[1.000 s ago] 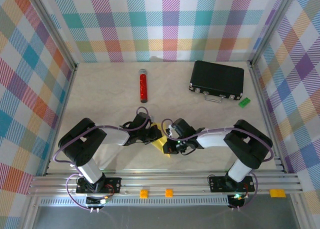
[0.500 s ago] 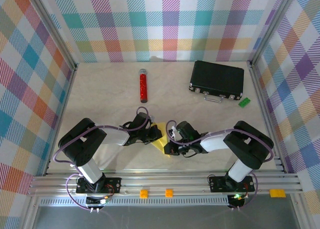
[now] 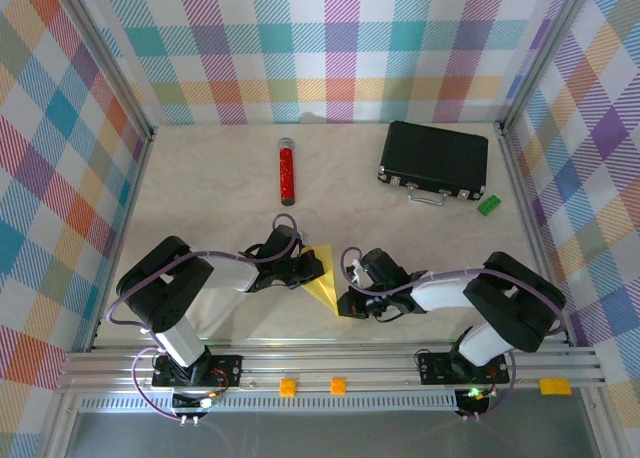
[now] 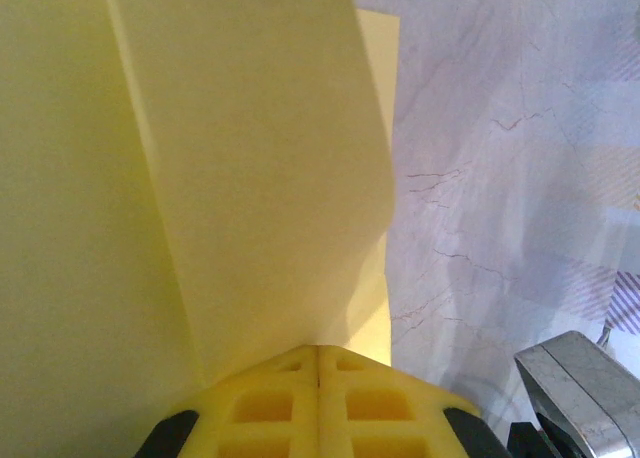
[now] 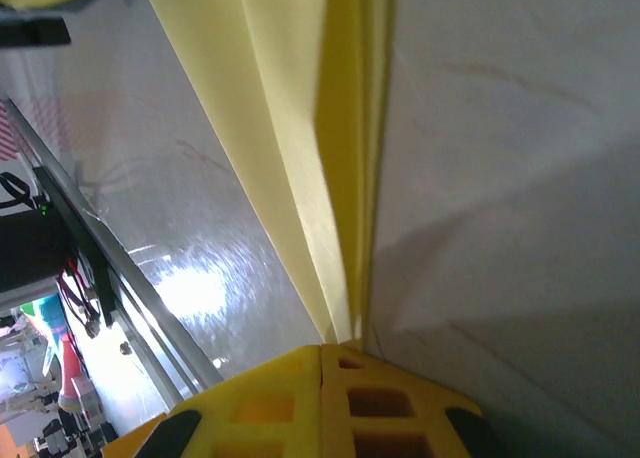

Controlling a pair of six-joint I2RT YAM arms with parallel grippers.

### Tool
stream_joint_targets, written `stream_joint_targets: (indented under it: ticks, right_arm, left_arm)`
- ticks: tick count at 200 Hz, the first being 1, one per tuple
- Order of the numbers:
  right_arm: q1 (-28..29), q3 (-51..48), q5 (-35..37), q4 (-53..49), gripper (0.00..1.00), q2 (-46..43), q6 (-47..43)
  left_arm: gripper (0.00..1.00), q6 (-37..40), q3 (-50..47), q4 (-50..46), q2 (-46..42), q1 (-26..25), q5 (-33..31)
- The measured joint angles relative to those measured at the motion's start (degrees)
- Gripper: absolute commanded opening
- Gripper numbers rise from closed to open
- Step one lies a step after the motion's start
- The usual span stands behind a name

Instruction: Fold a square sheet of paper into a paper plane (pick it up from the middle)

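Observation:
The square sheet of paper point(image 3: 324, 280) is bright yellow and folded into a pointed triangle. It lies on the table between my two grippers. My left gripper point(image 3: 317, 268) is shut, its tips resting on the sheet's middle. In the left wrist view the creased sheet point(image 4: 250, 178) spreads out ahead of the closed left gripper point(image 4: 318, 350). My right gripper point(image 3: 348, 303) is shut at the sheet's near right corner. In the right wrist view the layered fold point(image 5: 335, 158) runs straight into the closed tips of the right gripper point(image 5: 322, 348). The paper is pinched between the right gripper's pads.
A red cylinder point(image 3: 287, 173) lies at the back centre. A black case point(image 3: 435, 160) sits at the back right with a small green block point(image 3: 488, 205) beside it. Plaid walls enclose three sides, and an aluminium rail point(image 3: 330, 363) runs along the near edge.
My right gripper has slid along the fold toward the near right, uncovering more of the yellow triangle. The left arm has stayed in place.

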Motion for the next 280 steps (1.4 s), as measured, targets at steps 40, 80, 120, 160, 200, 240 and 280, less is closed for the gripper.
stream_joint_targets:
  ticks: [40,80,120,160,200,240,280]
  right_arm:
    - [0.0,0.22,-0.07,-7.21,0.03,-4.04,-0.85]
    - [-0.02,7.37,0.07,-10.01,0.02,-5.77,-0.85]
    - [-0.66,15.15,1.75,-8.98,0.02,1.36,-0.76]
    - [-1.22,16.61,2.6,-9.07,0.02,7.87,-0.57]
    - [-2.36,17.44,2.91,-9.14,0.02,9.97,-0.55]
    - [-2.78,18.29,2.23,-8.59,0.02,13.4,-0.55]
    - [-2.97,17.31,2.08,-7.08,0.02,13.22,-0.57]
  left_arm:
    - [0.0,0.0,-0.13,0.37,0.0,0.0,0.0]
    - [0.0,0.0,-0.31,0.63,0.0,0.0,0.02]
    - [0.0,0.0,-0.37,0.83,0.0,0.0,0.04]
    - [0.0,0.0,-0.37,0.85,0.04,0.0,0.07]
    - [0.0,0.0,-0.37,0.87,0.07,0.0,0.24]
    - [0.0,-0.02,-0.37,1.09,0.15,0.0,0.35]
    - [0.0,0.04,-0.33,1.03,0.15,0.0,0.37]
